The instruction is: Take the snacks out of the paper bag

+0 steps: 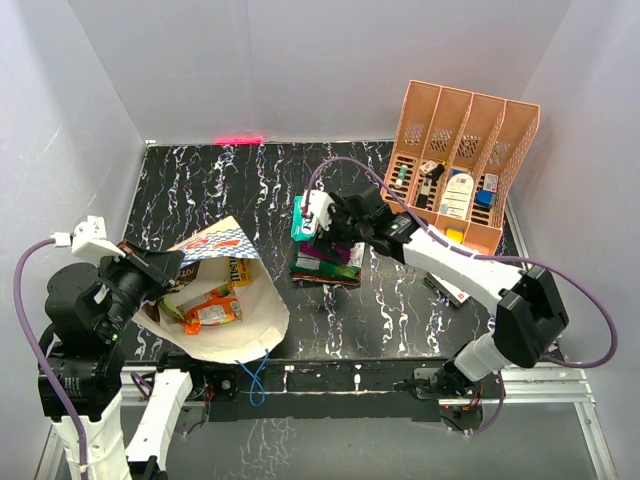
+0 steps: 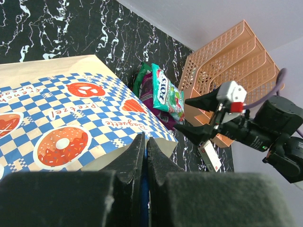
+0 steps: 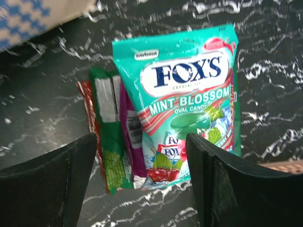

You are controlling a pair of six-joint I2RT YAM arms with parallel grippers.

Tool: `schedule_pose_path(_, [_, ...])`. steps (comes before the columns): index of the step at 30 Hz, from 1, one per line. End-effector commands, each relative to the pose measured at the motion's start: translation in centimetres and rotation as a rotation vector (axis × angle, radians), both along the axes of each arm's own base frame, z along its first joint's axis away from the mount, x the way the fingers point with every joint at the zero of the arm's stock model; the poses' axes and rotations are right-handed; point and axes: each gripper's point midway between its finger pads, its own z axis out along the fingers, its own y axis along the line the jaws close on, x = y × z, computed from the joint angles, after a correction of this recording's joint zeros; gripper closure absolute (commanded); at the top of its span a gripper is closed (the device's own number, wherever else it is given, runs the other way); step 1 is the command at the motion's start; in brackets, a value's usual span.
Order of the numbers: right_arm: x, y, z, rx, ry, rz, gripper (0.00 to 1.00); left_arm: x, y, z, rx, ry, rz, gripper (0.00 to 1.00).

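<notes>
1. Paper bag lies on its side at the left of the black marbled tabletop. Its mouth gapes towards the near edge, with the checked outside facing up.
2. Left gripper is closed tight on the upper rim of the bag's mouth and holds it open. A sliver of blue shows between the fingers, but I cannot tell whether that is the cord handle.
3. Inside the bag, an orange packet rests on the cream lining. At least one more packet lies deeper in, with its details unclear.
4. Out on the tabletop, right of the bag, is a small pile of snacks. A teal mint packet sits on top, overlapping a purple packet, a green packet and a red packet.
5. Right gripper hangs well above the pile. Its jaws are spread wide and grip nothing.
6. Salmon file rack stands at the far right, apart from the pile.
</notes>
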Motion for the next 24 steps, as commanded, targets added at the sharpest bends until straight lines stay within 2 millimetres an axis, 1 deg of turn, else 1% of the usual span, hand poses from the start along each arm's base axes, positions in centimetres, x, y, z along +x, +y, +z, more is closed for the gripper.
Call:
schedule_pose_path(1, [-1.9,3.0,6.4,0.332,0.011,0.134,0.21,0.3,-0.6,0.2,-0.013,-0.006,-0.032,1.0])
schedule_pose_path(2, [-3.0,3.5,7.6,0.385,0.002,0.193,0.17,0.4,-0.7,0.1,-0.013,-0.002,-0.037,1.0])
schedule_pose_path(3, [-4.5,3.9,8.8,0.428,-0.009,0.275,0.12,0.5,-0.7,0.0,-0.015,0.002,-0.04,1.0])
schedule_pose_path(4, [-6.1,4.2,9.6,0.466,-0.032,0.359,0.09,0.5,-0.8,-0.1,-0.016,0.002,-0.045,1.0])
schedule_pose_path(7, [-11.0,5.0,12.2,0.566,-0.197,0.55,0.06,0.7,-1.0,0.1,-0.02,-0.007,-0.058,1.0])
schedule_pose_path(9, [-14.6,5.7,12.9,0.576,-0.296,0.677,0.03,0.7,-1.2,0.4,-0.019,-0.023,-0.069,1.0])
schedule_pose_path(10, [-15.8,6.2,13.4,0.582,-0.337,0.713,0.02,0.7,-1.3,0.6,-0.018,-0.029,-0.076,1.0])
schedule_pose_path(11, [-16.6,6.9,13.8,0.589,-0.363,0.727,0.02,0.7,-1.4,0.7,-0.017,-0.038,-0.082,1.0])
schedule_pose_path(14, [-19.0,10.0,14.7,0.628,-0.369,0.761,0.02,0.6,-1.8,1.0,-0.019,-0.059,-0.11,1.0])
schedule_pose_path(16, [-20.3,12.6,14.7,0.641,-0.315,0.773,0.02,0.5,-2.0,1.2,-0.023,-0.078,-0.124,1.0])
schedule_pose_path(18, [-20.8,15.2,14.1,0.652,-0.257,0.743,0.02,0.3,-2.3,1.8,-0.031,-0.108,-0.138,1.0])
schedule_pose_path(19, [-20.4,16.5,14.1,0.666,-0.256,0.694,0.02,0.2,-2.4,2.2,-0.033,-0.124,-0.142,1.0])
schedule_pose_path(20, [-20.4,17.6,13.7,0.673,-0.244,0.676,0.02,0.1,-2.4,2.6,-0.035,-0.141,-0.143,1.0])
schedule_pose_path(21, [-20.1,18.6,13.3,0.672,-0.249,0.643,0.02,0.0,-2.5,3.0,-0.038,-0.16,-0.145,1.0])
schedule_pose_path(22, [-19.9,19.6,12.7,0.661,-0.257,0.632,0.02,-0.1,-2.6,3.3,-0.039,-0.174,-0.149,1.0])
schedule_pose_path(24, [-19.5,21.3,12.2,0.64,-0.31,0.615,0.02,-0.2,-2.7,3.6,-0.048,-0.196,-0.156,1.0])
